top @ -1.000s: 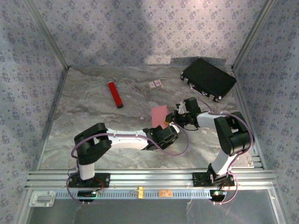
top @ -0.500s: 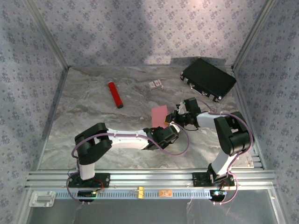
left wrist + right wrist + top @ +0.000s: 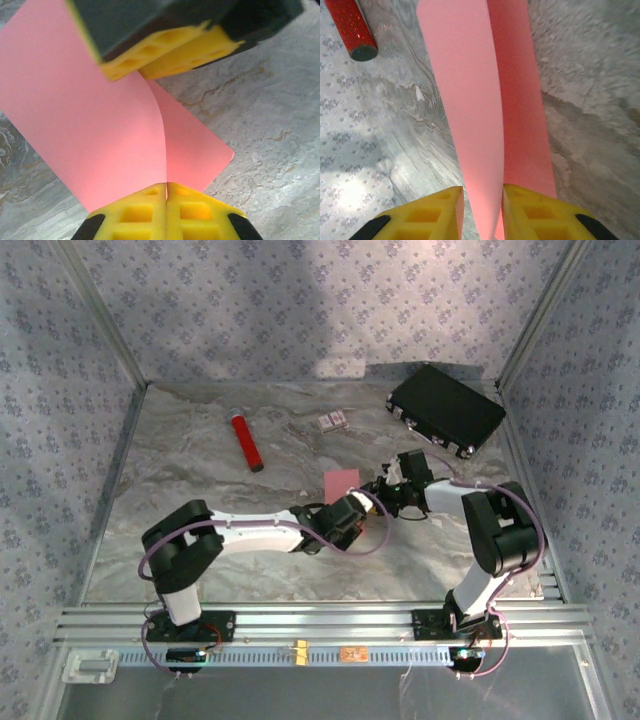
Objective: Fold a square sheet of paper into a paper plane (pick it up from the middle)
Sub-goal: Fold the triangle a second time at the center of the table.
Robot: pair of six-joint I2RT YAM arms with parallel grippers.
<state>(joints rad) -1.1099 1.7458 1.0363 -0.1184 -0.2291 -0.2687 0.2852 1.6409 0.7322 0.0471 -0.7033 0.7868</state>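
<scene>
Now the square sheet of paper (image 3: 342, 482) is off the table (image 3: 200, 490), near its middle, bent into a loose lengthwise fold and held between the two arms. From above it shows as a small pink patch just beyond both grippers, on their far-left side; its long axis is hard to read there.

In the right wrist view the fold is a long strip running straight away from the right gripper (image 3: 483, 195), its far end pointing toward the side where the red cylinder (image 3: 350, 30) lies. The near end passes between the yellow fingers (image 3: 442, 210), which stand slightly apart; whether they press on the paper I cannot tell.

The left gripper (image 3: 166, 189) has its two fingers together, pinching the lower edge of the sheet right where the crease meets them. From there the paper rises away toward the right gripper's pads opposite, with one pink flap curling left and the other lying right.

A black case (image 3: 447, 410) sits at the far right corner, and a small printed card (image 3: 333, 421) lies beyond the paper.
</scene>
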